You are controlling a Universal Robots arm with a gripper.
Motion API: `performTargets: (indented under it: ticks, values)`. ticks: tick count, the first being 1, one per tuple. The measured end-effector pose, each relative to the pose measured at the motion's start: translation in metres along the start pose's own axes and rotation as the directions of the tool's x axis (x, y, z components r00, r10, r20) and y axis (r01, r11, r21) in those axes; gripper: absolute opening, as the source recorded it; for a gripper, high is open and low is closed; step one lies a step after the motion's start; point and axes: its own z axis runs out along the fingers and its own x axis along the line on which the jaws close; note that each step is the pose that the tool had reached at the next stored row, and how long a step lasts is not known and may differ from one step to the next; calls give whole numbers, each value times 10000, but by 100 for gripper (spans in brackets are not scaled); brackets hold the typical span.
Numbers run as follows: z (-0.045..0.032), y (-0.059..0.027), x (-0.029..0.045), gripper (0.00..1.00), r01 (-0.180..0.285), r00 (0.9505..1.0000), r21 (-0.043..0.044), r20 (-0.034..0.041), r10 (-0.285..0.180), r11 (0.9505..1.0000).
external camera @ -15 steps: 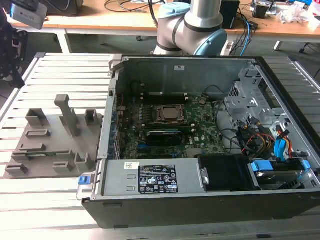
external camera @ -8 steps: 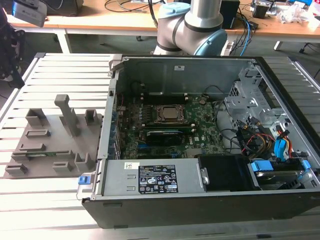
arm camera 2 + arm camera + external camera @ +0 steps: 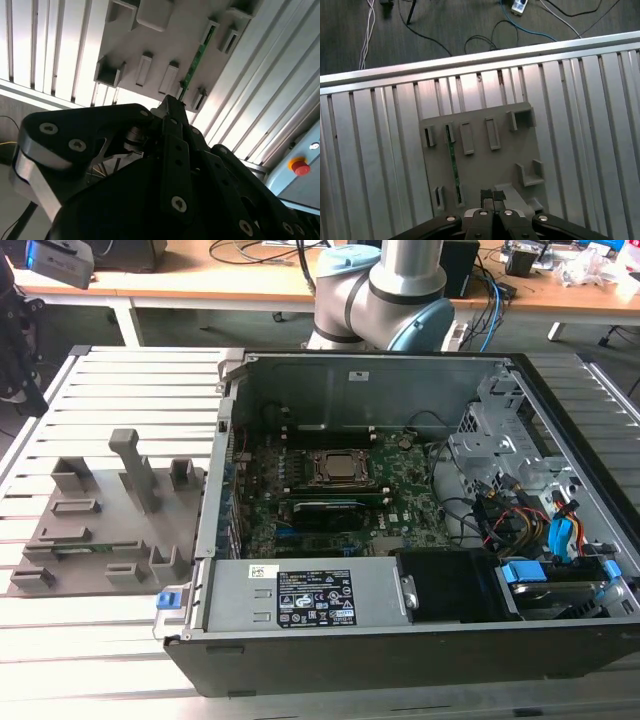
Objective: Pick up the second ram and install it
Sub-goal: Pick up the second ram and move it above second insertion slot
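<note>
The second ram (image 3: 454,170) is a thin green stick standing on edge in a slot of the grey holder tray (image 3: 480,165). In the second wrist view the same stick (image 3: 194,67) runs away from the black fingertip (image 3: 170,102). My gripper (image 3: 492,195) hangs well above the tray, beside the stick's near end and not touching it. Its two fingertips sit together with nothing between them. In the exterior view the tray (image 3: 100,520) lies to the left of the open computer case (image 3: 400,490).
The case holds the green motherboard (image 3: 400,505) with the CPU socket (image 3: 340,468) and a long black module (image 3: 325,512) beside it. Cables and drive bays (image 3: 540,530) crowd the case's right side. The tray carries raised posts (image 3: 135,470). The arm's base (image 3: 380,280) stands behind the case.
</note>
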Motion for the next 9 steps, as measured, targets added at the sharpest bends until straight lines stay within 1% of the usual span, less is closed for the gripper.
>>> performTargets:
  ticks: [3,5,7,9]
  values:
    - [0,0,0,11,267,9996,-6,-12,-267,9996]
    - [0,0,0,11,542,9985,-13,-24,-542,9985]
    - [0,0,0,11,954,9954,-24,-42,-954,9954]
    - [0,0,0,11,1133,9935,-30,-49,-1133,9936]
